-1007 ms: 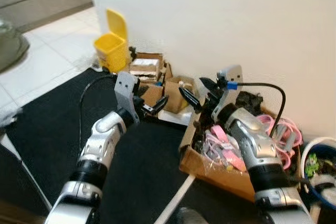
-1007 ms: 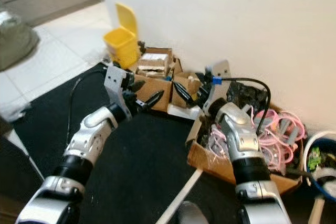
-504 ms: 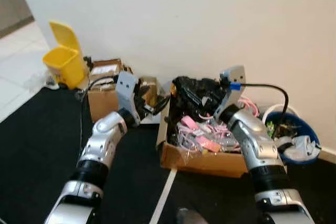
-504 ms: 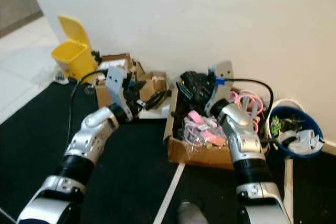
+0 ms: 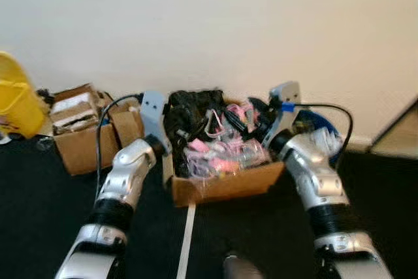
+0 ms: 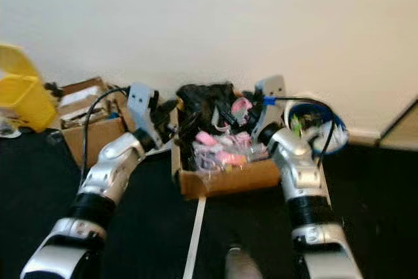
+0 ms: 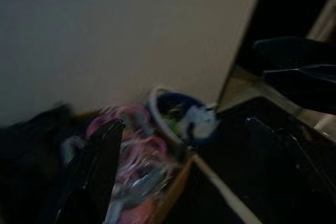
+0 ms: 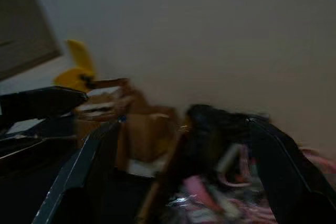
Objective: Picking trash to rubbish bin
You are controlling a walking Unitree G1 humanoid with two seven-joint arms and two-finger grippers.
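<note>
Both arms reach forward over a cardboard box (image 5: 225, 184) heaped with pink and black trash (image 5: 219, 148). The left jaws (image 7: 184, 156) and right jaws (image 8: 178, 150) are spread wide and hold nothing. The blue bin (image 6: 323, 129) sits just beyond the right jaws. Nothing looks picked yet; the whole job seems to remain.

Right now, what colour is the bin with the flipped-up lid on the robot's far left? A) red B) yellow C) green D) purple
B, the bin by the wall, past the small cardboard boxes, is bright yellow with its lid tipped up.
</note>
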